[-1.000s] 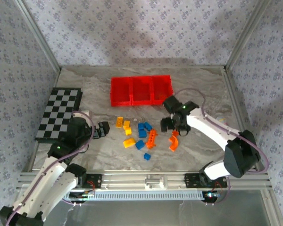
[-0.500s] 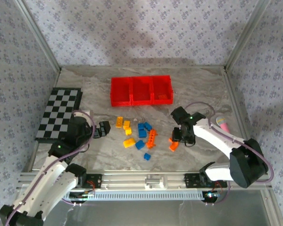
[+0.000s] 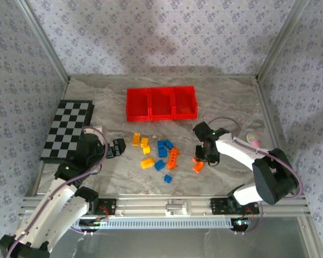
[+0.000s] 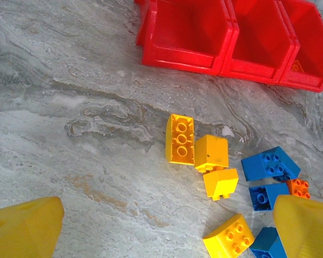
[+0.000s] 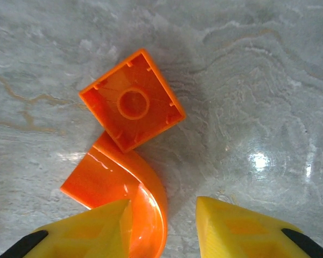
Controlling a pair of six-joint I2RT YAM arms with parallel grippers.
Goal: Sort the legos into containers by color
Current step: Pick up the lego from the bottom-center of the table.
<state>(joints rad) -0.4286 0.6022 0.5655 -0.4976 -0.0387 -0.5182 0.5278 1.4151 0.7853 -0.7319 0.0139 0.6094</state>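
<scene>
At 3 o'clock of the brick pile (image 3: 159, 153) the right jaws hang low over the desk (image 3: 231, 102), half apart and clamped on nothing. In the wrist view one end of the orange arch (image 5: 126, 188) sits between the fingers (image 5: 242, 228), hard against the 7 o'clock one, with bare desk showing before the other. An upturned orange brick (image 5: 132, 99) lies touching the arch at its 12 o'clock. The step in hand looks like gripping the arch. To do it well, the jaws should be centred so both fingers meet the thin curved wall together; closing off-centre would likely shove or tip it. Keep clear of the upturned brick so that one piece comes up alone. Lift straight, then carry toward the bins (image 3: 161, 103) at 12 o'clock. The right bin already holds an orange piece (image 3: 187, 111), so that seems the proper one. The left jaws stand wide apart at 9 o'clock of the pile, holding nothing, looking over yellow bricks (image 4: 180, 138) and blue bricks (image 4: 270, 164), well apart from the right arm.
</scene>
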